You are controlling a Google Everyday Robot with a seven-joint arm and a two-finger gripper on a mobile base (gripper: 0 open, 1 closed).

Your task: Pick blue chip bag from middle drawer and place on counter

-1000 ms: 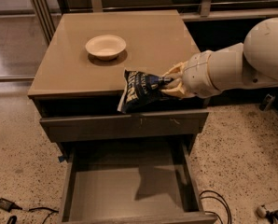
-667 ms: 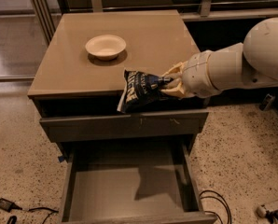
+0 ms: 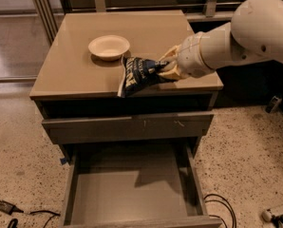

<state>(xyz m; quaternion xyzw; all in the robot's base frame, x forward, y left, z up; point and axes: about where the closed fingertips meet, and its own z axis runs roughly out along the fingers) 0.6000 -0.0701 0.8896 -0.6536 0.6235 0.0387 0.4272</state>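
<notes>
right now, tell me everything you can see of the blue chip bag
The blue chip bag is a crumpled dark navy foil pack with white lettering and pale edges. It is tilted over the front of the counter, its lower corner poking past the edge, close to a pale bowl. The gripper is shut on its upper end; whether the bag rests on the counter is unclear.

A speckled floor (image 3: 248,141) was seen, crossed by black cables (image 3: 217,196). The gripper (image 3: 167,66) was held over the counter (image 3: 75,68), clamped on the blue chip bag (image 3: 137,73).
</notes>
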